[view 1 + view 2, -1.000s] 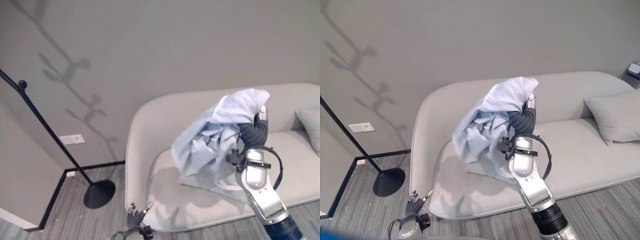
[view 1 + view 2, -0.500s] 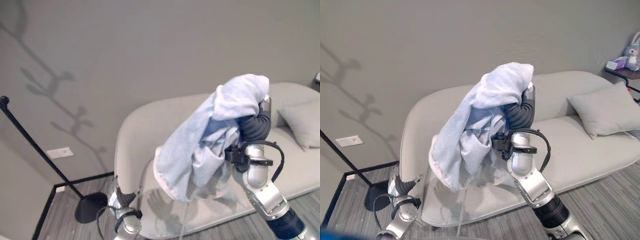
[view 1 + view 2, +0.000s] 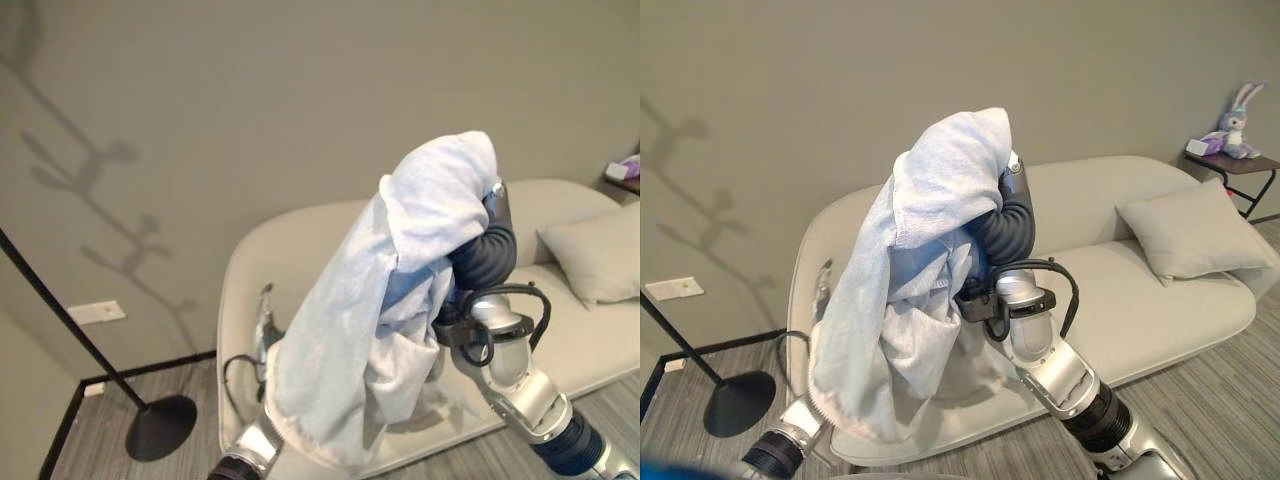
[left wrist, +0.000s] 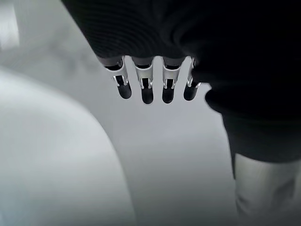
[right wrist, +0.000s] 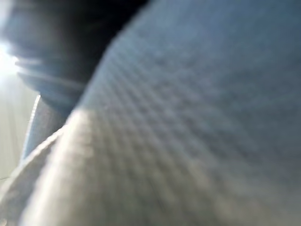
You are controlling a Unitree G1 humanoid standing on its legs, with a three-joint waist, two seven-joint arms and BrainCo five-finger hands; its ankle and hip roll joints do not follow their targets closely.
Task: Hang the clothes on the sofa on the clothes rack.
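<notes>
A pale blue garment [image 3: 390,300] hangs high in the air, draped over my right hand [image 3: 483,255], whose dark ribbed cover shows beneath the cloth. In the right wrist view the garment's weave [image 5: 188,141] sits right against the camera. My left hand [image 3: 265,325] is raised beside the garment's lower left edge, in front of the sofa back. Its fingers [image 4: 146,84] are straight and hold nothing. The black clothes rack's slanted pole [image 3: 60,315] and round base [image 3: 160,425] stand on the floor, left of the sofa.
The light grey sofa [image 3: 1160,300] runs along the wall behind the garment, with a grey pillow [image 3: 1185,230] at its right end. A small side table [image 3: 1240,165] with a plush rabbit [image 3: 1237,105] stands at the far right. Grey plank floor lies in front.
The camera has shifted. My right hand has lifted the garment higher off the sofa. My left arm has come up from the bottom edge to the garment's lower left side.
</notes>
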